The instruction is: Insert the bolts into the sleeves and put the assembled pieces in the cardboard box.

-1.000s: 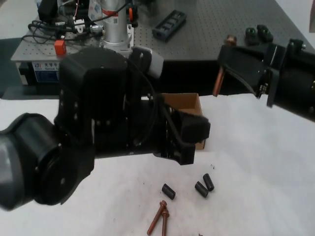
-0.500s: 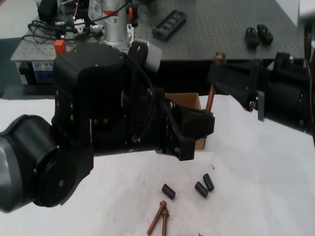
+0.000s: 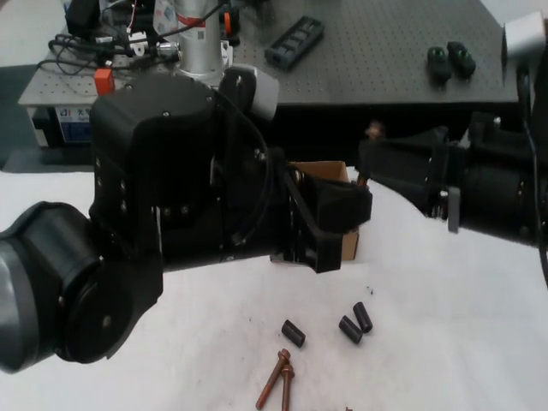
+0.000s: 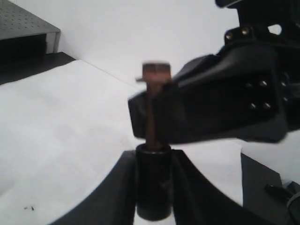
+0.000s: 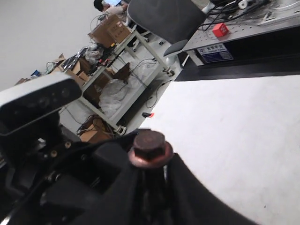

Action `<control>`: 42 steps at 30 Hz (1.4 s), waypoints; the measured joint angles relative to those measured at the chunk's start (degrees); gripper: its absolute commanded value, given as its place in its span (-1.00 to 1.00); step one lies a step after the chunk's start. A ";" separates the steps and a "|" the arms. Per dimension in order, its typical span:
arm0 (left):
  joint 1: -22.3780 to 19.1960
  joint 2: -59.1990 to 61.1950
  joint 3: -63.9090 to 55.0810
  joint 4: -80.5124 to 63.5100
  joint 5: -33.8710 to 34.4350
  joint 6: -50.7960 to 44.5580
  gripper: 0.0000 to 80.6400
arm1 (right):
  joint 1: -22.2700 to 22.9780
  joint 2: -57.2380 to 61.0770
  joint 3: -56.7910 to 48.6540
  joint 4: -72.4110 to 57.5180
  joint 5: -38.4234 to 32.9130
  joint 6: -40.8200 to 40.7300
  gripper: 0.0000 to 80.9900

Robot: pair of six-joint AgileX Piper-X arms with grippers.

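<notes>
Lower centre of left wrist view: left gripper (image 4: 153, 190) clamped on an upright black sleeve (image 4: 152, 164). Just above: right gripper (image 4: 149, 123) grasping a copper bolt (image 4: 151, 77), tip at the sleeve's mouth. High view, mid-frame: cardboard box (image 3: 322, 174), partly behind the left arm; loose sleeves (image 3: 294, 333) and loose bolts (image 3: 277, 382) lower centre.

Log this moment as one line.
left gripper: shut on black cylindrical sleeve | right gripper: shut on copper-coloured bolt | bolt tip at sleeve mouth
</notes>
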 measured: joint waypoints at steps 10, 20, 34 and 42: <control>4.44 8.40 -9.33 3.78 -15.92 -6.35 -0.98 | -3.28 -2.54 0.00 9.18 -3.42 -0.75 0.07; 8.88 35.60 -41.66 30.21 -17.43 -7.35 -0.98 | -11.47 -9.80 0.00 43.91 14.80 -16.98 0.07; 8.87 61.45 -70.76 49.49 -13.96 -7.62 -0.99 | -10.81 -5.17 0.00 52.55 25.76 -22.24 0.07; 8.87 61.89 -70.96 49.49 -13.80 -8.04 -0.33 | -5.29 11.17 -0.80 45.00 26.99 -22.62 0.00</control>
